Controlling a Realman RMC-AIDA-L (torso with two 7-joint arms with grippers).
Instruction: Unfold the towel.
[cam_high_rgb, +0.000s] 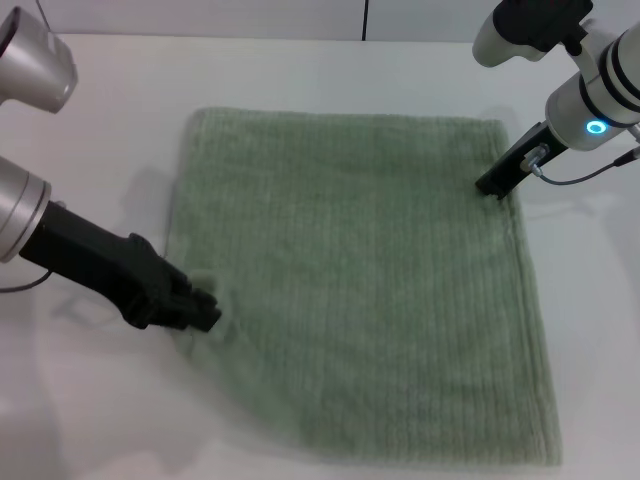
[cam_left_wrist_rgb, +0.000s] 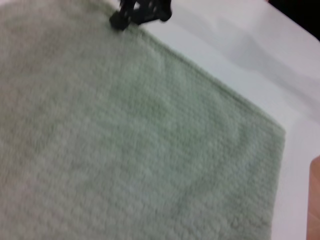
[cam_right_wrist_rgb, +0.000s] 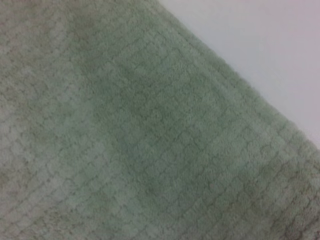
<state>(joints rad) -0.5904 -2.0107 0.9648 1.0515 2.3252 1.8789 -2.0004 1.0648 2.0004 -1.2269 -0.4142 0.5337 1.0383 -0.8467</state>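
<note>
Towel lies mostly spread on the white table, near-left corner held up off it, roughly square, filling the middle of the head view from the far edge to the near edge. No fold line or doubled layer visible; hemmed edge runs clean down the right side. One soft spot: the left edge near the near-left corner looks a bit rumpled and blurred, right where the left gripper sits.

Left gripper is low at the towel's left edge, near side, fingertips holding the cloth a little above the table. Its jaws are clenched on the hem; the fingers read as one dark mass.

Right gripper is down at the far-right corner, tip at the hem. Jaw state there can't be told. In the left wrist view it shows as a dark shape on the towel's edge. Right wrist view shows only cloth and a strip of table, no fingers.

Judgement: unfolding is essentially done; this is the final spread/release step. Next move calls for both grippers letting go, then lifting straight up so the cloth isn't dragged. Left side is the risk: pulling away sideways could bunch that near-left edge again.
</note>
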